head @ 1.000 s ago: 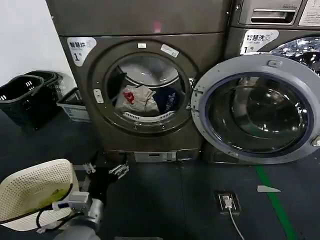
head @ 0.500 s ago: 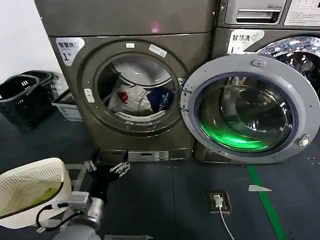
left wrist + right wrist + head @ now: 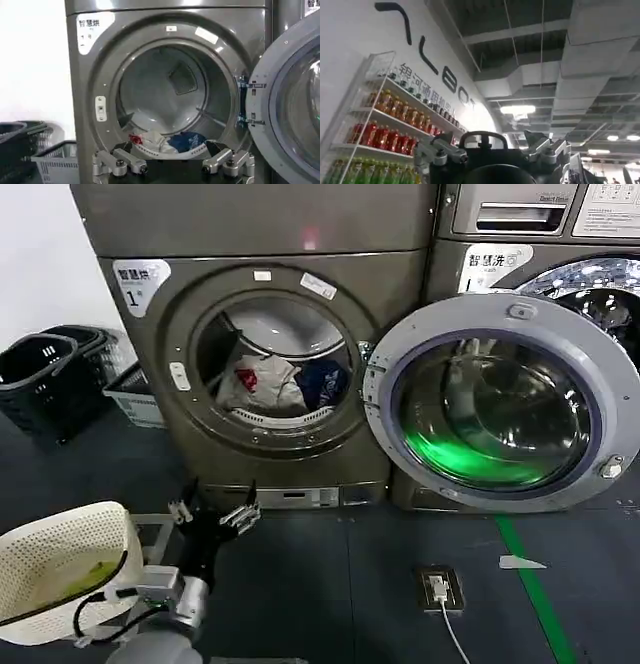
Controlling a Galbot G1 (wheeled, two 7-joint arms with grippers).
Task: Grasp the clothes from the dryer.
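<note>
No real progress now from the left gripper (image 3: 214, 514): over the last half second it has stayed almost still in front of the dryer (image 3: 265, 344), its fingers spread wide and carrying nothing. From the left wrist view the gripper (image 3: 172, 162) is aimed straight at the open drum, squared up below the opening. The clothes (image 3: 282, 384) sit where they were, a pale bundle with a red patch and a blue piece beside it, heaped at the bottom of the drum just behind the rim. The door (image 3: 502, 402) hangs swung out to the right, well clear. The right gripper (image 3: 492, 152) points up at the ceiling, jaws apart, idle. Judging by this, the reach is only beginning; the arm has the whole approach to make yet.
</note>
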